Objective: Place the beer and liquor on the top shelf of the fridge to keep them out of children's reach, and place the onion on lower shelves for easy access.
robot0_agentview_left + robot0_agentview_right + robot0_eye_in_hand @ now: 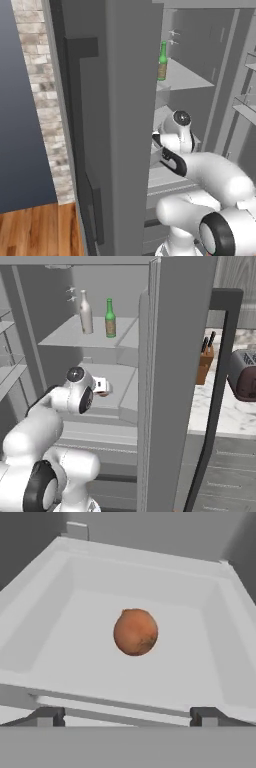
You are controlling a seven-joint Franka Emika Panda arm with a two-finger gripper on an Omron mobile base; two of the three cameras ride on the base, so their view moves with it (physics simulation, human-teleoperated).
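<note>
Onion set down on a lower shelf, gripper let go

The onion (135, 632) lay alone in the middle of a shallow pale tray on one of the lower shelves (116, 387) of the fridge (125, 125), clear of the tray's walls. The gripper (127, 716) was released, its two tips spread wide at either side of the hand view, near the tray's front lip and touching nothing. On the top shelf (70, 336), well above, the liquor (86, 312) and the beer (110, 318) stood upright just beside each other. Judged from this, all three items sat where the task wanted them and the placing step was at its end. The next move called for drawing the hand straight back out without nudging the onion or clipping the tray lip or door edge.
</note>
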